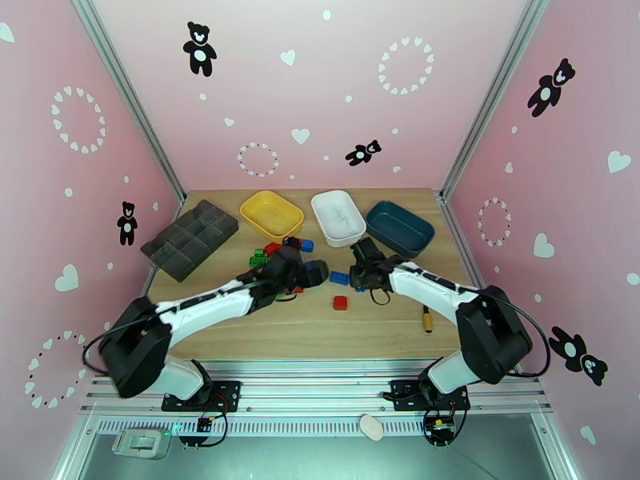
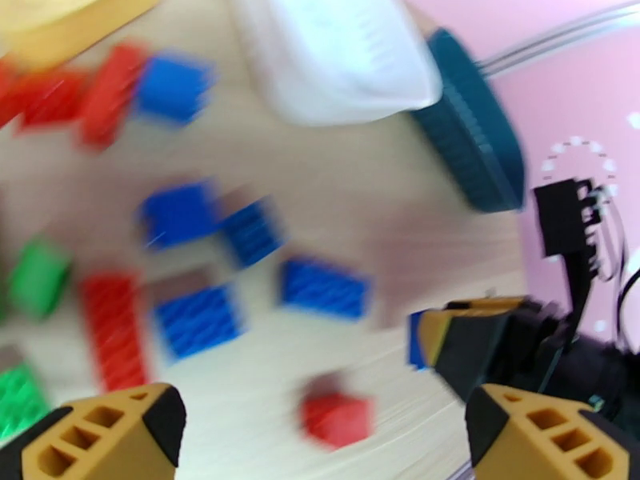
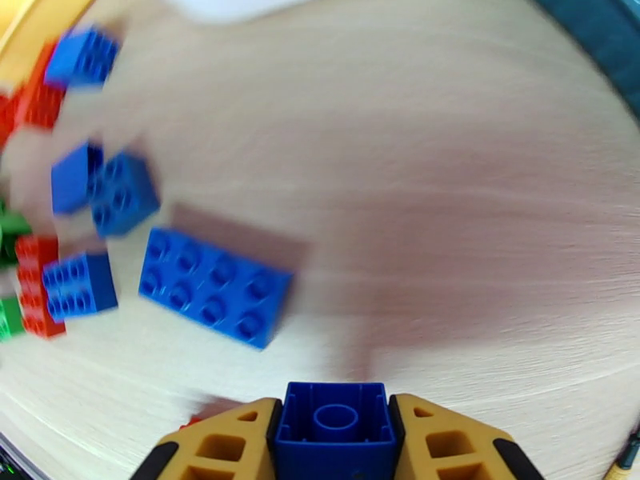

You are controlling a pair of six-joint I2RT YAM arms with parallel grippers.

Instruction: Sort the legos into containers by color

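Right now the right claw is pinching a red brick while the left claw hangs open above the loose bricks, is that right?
Not quite: the brick pinched in the right gripper is blue, not red, as the right wrist view shows. The left gripper does hang open above the loose bricks.

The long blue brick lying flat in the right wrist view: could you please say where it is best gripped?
Probably from straight above, closing across the short width onto its two long side walls: the long blue brick lies flat, studs up, with bare table along both long sides.
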